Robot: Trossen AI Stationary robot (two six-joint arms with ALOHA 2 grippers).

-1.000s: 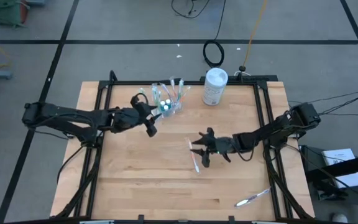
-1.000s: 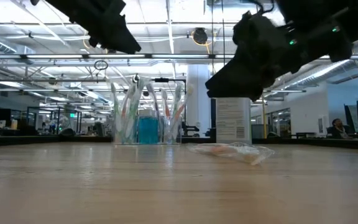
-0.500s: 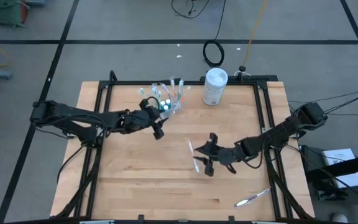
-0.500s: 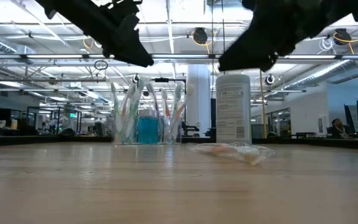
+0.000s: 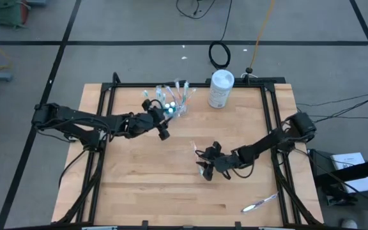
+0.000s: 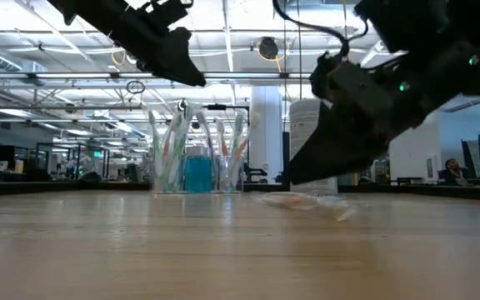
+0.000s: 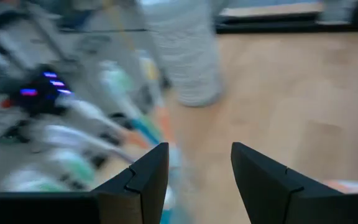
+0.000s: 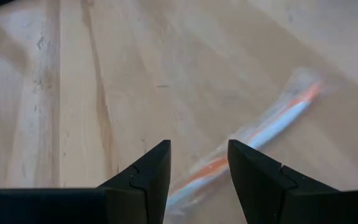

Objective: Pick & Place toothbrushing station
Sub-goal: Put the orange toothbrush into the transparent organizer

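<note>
A small clear cup (image 5: 172, 107) holding several toothbrushes and a blue tube stands on its base at the table's far middle; it also shows in the low view (image 6: 197, 162). A toothbrush in a clear wrapper (image 5: 200, 160) lies flat on the table's middle (image 8: 263, 134). My right gripper (image 5: 207, 168) is open just above it, with the fingers (image 8: 148, 171) on either side of its near end, not touching. My left gripper (image 5: 163, 128) is open and empty in the air just near-left of the cup (image 7: 67, 124).
A white cylindrical canister (image 5: 221, 88) stands at the far edge, right of the cup. Another toothbrush (image 5: 259, 203) lies near the table's front right corner. Bare wood lies at the left and the near middle.
My left gripper has gone toward the table's right, closer to the cup. My right gripper has gone toward the table's near edge, risen, then come down low over the wrapped toothbrush. The toothbrush has stayed where it was.
</note>
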